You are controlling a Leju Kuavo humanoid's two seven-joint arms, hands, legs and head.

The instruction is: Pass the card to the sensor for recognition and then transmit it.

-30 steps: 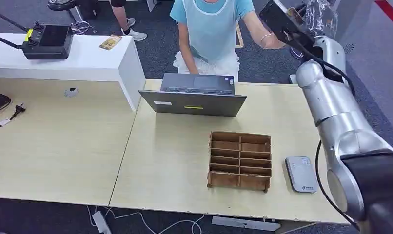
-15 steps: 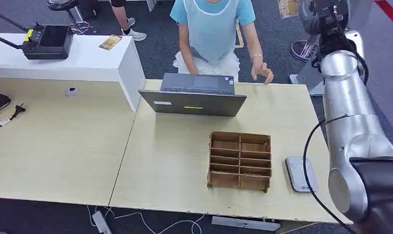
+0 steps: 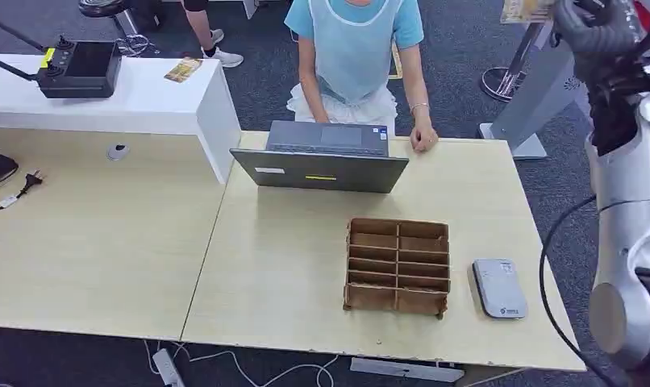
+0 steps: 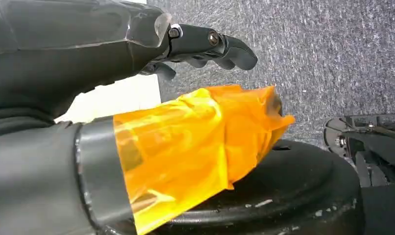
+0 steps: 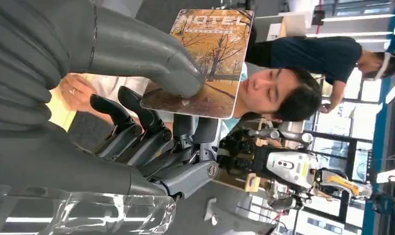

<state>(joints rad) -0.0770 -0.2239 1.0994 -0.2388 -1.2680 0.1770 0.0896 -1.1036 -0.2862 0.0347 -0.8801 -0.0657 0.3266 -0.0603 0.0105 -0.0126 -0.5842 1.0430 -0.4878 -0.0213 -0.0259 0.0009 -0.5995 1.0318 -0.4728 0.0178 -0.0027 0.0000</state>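
Note:
A card (image 5: 212, 44) printed with autumn trees and the word HOTEL is pinched between the thumb and fingers of my right hand (image 5: 136, 98). In the head view that hand (image 3: 597, 28) is raised high at the far right, beyond the table, with the card (image 3: 525, 10) sticking out toward the left. The flat grey sensor (image 3: 499, 288) lies on the table's near right corner, far below the hand. My left hand (image 4: 136, 49) hangs over the carpet, fingers apart and holding nothing, with orange film around its thumb.
A brown divided wooden box (image 3: 397, 264) stands just left of the sensor. An open laptop (image 3: 322, 157) sits at the far edge, and a person in a light blue top (image 3: 352, 48) rests a hand there. A white counter (image 3: 136, 101) at the left carries a black controller (image 3: 80, 68) and another card (image 3: 183, 70).
My right arm has swung rightward and away from the person, carrying the card. The person's hand has dropped from near my hand to the table's far edge.

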